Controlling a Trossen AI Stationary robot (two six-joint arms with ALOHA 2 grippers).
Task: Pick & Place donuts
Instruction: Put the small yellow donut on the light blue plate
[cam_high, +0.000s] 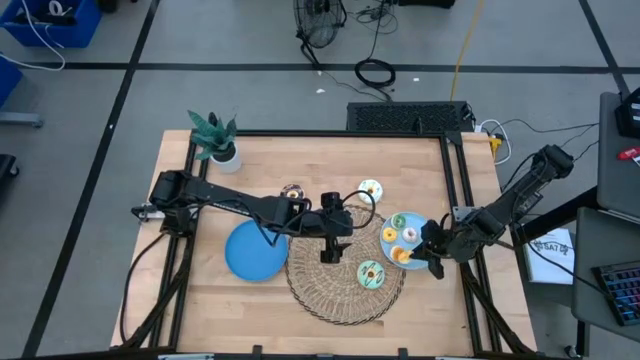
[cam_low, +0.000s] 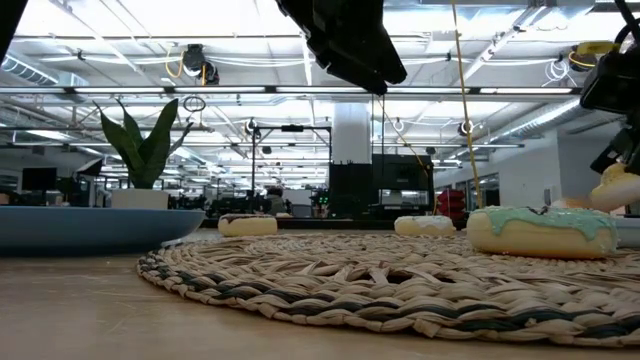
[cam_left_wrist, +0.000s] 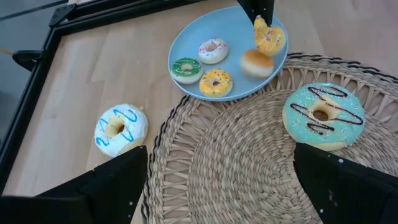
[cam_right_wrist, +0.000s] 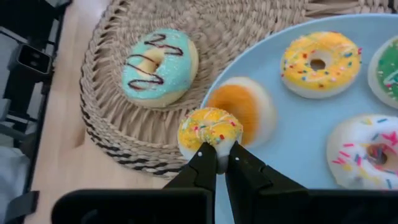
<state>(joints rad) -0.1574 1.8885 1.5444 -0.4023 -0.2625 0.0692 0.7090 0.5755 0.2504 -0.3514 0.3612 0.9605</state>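
Right gripper (cam_right_wrist: 217, 155) pinches a small yellow-iced donut (cam_right_wrist: 210, 129) by its rim above the blue plate's (cam_right_wrist: 298, 162) edge — light, soft-looking, probably slick — while left gripper (cam_high: 330, 243), fingers spread, hovers over the woven mat (cam_high: 320, 290).

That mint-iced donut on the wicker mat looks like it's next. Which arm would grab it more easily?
Probably the left. Its gripper hangs open and empty over the wicker mat, near the mint-iced donut. The right gripper is busy: shut on a yellow sprinkled donut above the blue plate.
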